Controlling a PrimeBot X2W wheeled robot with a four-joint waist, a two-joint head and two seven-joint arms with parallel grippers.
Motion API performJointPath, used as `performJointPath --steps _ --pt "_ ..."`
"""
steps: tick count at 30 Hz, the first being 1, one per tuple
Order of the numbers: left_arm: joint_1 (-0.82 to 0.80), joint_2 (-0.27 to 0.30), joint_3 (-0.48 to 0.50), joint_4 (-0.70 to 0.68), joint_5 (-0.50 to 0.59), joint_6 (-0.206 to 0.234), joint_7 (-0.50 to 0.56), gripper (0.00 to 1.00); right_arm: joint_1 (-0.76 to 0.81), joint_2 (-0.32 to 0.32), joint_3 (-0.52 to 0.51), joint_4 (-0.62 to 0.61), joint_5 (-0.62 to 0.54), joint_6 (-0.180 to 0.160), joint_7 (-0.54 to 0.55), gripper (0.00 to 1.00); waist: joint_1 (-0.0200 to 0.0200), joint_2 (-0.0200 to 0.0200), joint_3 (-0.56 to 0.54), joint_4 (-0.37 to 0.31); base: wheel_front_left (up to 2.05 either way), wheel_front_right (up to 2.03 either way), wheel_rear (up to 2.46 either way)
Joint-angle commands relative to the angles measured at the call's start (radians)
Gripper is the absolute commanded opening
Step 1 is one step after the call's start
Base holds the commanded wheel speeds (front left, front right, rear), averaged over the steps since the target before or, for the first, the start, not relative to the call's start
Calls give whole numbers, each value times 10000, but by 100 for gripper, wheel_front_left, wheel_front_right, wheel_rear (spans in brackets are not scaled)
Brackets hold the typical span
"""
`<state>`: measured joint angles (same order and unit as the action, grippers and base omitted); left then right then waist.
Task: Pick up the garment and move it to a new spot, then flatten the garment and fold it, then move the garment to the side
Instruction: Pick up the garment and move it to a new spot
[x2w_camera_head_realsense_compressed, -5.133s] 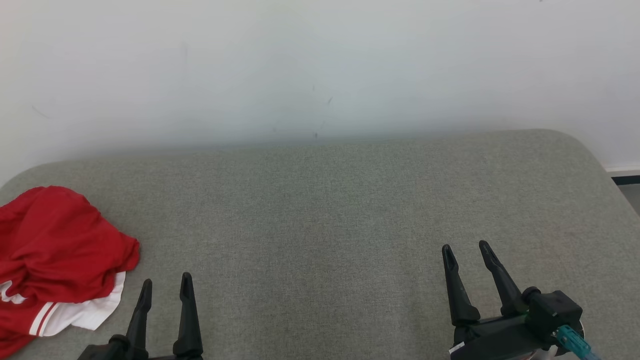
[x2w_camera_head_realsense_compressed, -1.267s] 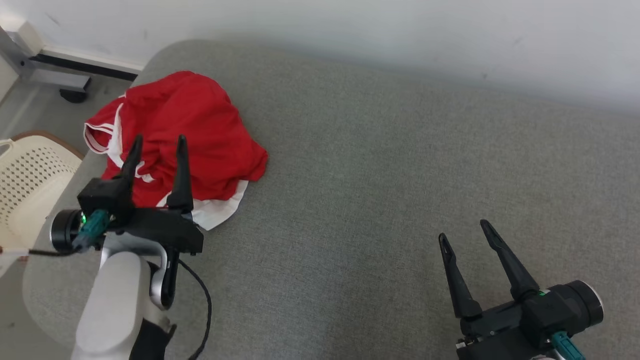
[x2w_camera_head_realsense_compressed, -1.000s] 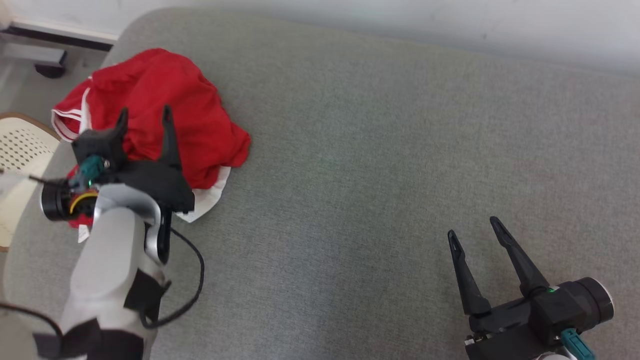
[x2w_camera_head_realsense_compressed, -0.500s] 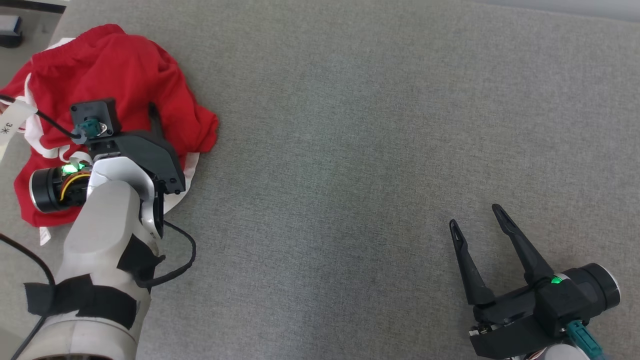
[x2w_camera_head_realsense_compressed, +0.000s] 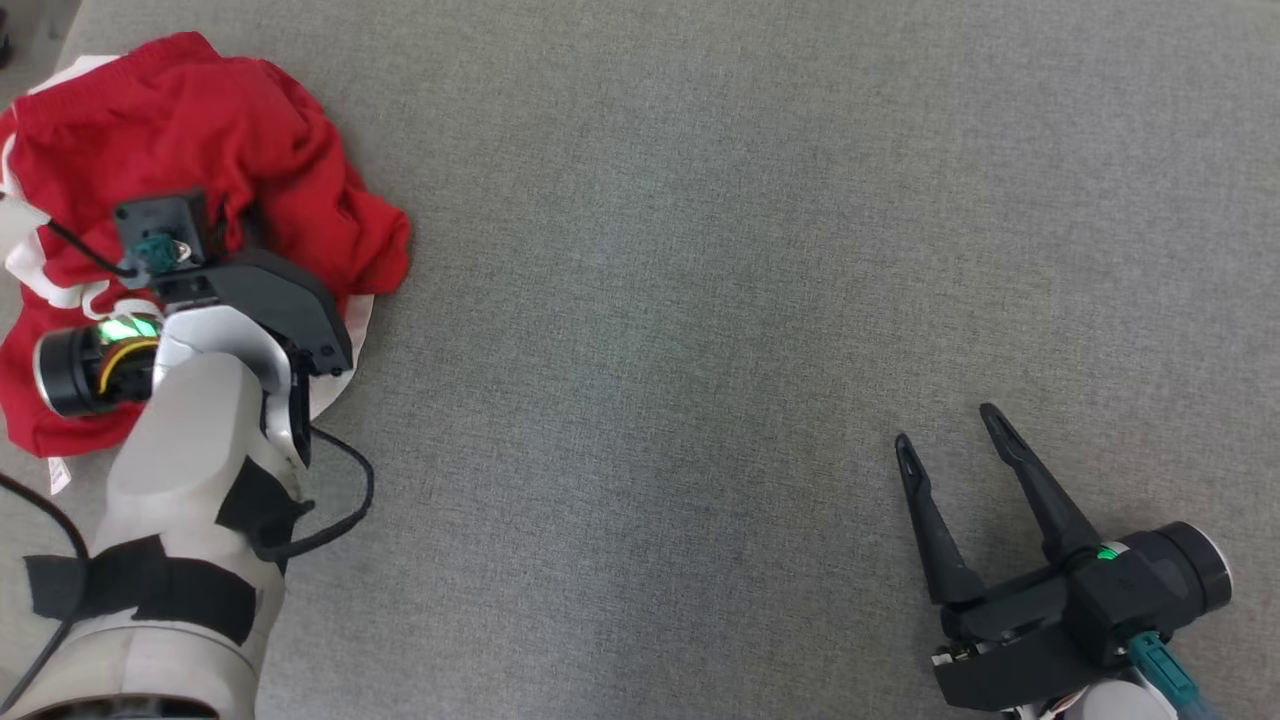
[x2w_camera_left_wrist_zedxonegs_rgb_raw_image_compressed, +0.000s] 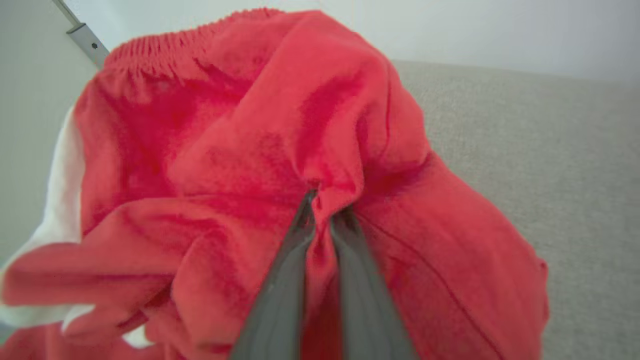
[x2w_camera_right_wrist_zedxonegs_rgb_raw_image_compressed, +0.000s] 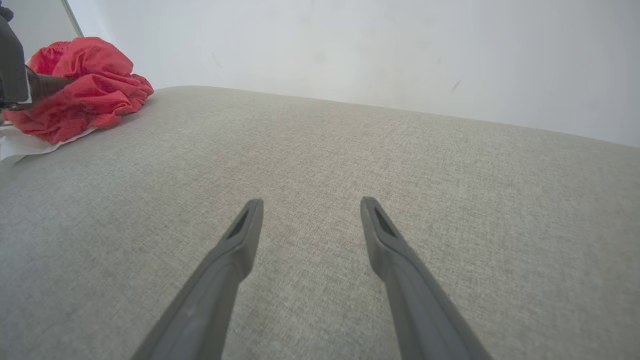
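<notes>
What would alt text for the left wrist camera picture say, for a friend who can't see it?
Seen close up, the two dark fingers of the left gripper pinch a fold of a crumpled red garment with white trim. The garment lies on a grey fabric surface, with a pale wall behind.

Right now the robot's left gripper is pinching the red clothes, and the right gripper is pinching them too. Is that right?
No, only partly. The left gripper is pinching a fold of the red clothes, but the right gripper is open and apart from them, above the bare grey cushion. The right wrist view shows it.
</notes>
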<state>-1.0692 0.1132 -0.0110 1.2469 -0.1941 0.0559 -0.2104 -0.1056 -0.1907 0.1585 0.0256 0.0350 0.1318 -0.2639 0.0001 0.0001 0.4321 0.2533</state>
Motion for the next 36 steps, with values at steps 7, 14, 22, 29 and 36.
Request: performJointPath --steps 7,14,22,29,36 --pt "1015 308 136 -2297 1 -392 -546 0 -59 309 44 212 161 -21 -15 100 -1 -1 -537 -223 0 0 0" --pt "3140 280 539 -6134 380 -767 -543 0 76 626 68 366 309 -21 -16 100 -1 -1 -1390 -465 0 0 0" --pt "4747 -55 791 -8963 695 -1184 -543 0 264 1061 109 524 492 -21 -18 100 -1 -1 -2355 -1010 0 0 0" --pt "5461 -383 193 -10013 885 -1424 -544 0 434 1255 138 631 620 -21 -16 100 -1 -1 -2834 -1777 0 0 0" --pt "5596 -533 -491 -10252 766 -1560 -546 0 364 1295 71 561 593 -21 -15 100 -1 -1 -2944 -2677 0 0 0"
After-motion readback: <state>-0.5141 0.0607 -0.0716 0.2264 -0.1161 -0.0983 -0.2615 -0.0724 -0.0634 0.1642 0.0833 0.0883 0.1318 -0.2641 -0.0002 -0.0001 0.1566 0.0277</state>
